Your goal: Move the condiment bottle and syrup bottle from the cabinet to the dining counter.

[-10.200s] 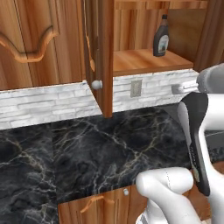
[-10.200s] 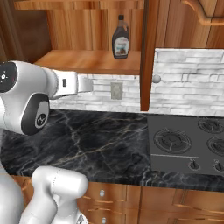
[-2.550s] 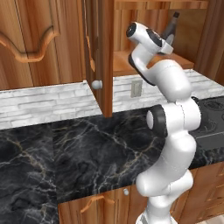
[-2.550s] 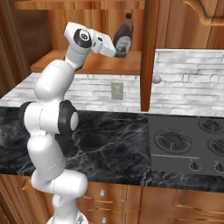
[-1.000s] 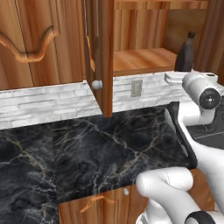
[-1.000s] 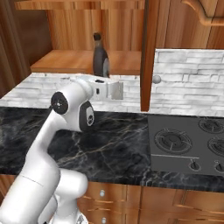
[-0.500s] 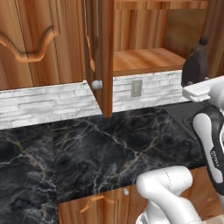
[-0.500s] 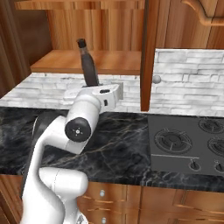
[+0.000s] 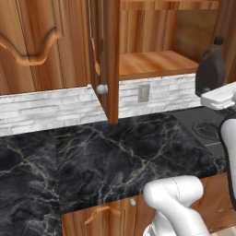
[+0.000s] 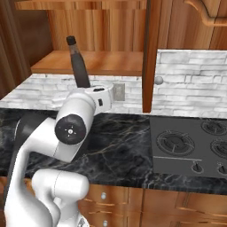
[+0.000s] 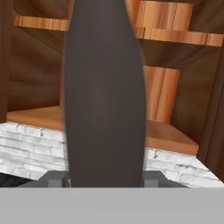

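The gripper [image 11: 105,181] grasps the syrup bottle [image 11: 104,92]. The bottle stands upright, outside the cabinet [image 9: 152,64], above the black marble top [image 9: 115,156].

Site: rendered home kitchen | Evidence: reddish-brown wooden cabinet [image 9: 110,60] with open shelf; white brick backsplash [image 9: 46,108] with wall outlet [image 9: 144,92]; black marble worktop [image 9: 115,156]; gas hob [image 10: 190,146] at its right end; drawers [image 10: 133,199] below
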Controlling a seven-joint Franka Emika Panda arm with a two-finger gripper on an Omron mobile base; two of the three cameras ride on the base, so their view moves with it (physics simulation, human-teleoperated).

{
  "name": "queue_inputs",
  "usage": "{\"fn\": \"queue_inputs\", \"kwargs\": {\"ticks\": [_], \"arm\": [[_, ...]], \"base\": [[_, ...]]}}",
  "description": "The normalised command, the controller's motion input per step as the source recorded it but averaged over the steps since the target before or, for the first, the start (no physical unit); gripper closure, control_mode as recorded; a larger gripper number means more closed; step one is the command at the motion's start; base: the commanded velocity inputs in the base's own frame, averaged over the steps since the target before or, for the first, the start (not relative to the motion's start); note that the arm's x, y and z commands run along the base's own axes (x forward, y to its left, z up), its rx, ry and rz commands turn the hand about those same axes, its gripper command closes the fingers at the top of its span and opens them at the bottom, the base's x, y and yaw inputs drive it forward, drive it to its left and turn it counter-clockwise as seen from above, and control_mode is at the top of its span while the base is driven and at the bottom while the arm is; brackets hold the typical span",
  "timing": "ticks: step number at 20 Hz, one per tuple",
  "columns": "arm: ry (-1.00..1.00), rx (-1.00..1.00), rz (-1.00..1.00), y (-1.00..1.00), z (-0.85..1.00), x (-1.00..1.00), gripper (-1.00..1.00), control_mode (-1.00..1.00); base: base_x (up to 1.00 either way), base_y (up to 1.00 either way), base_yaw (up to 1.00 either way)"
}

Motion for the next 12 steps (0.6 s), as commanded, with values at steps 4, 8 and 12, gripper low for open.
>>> {"fn": "queue_inputs", "kwargs": {"ticks": [4, 8, 12], "arm": [[0.01, 0.00, -0.07, 0.12, -0.06, -0.06, 1.00, -1.00], [-0.02, 0.00, -0.12, 0.00, 0.00, -0.23, 1.00, -1.00], [-0.05, 0.01, -0.15, 0.00, 0.00, -0.31, 1.00, -1.00]], "base": [[0.00, 0.00, 0.00], [0.00, 0.00, 0.00], [0.00, 0.00, 0.00]]}}
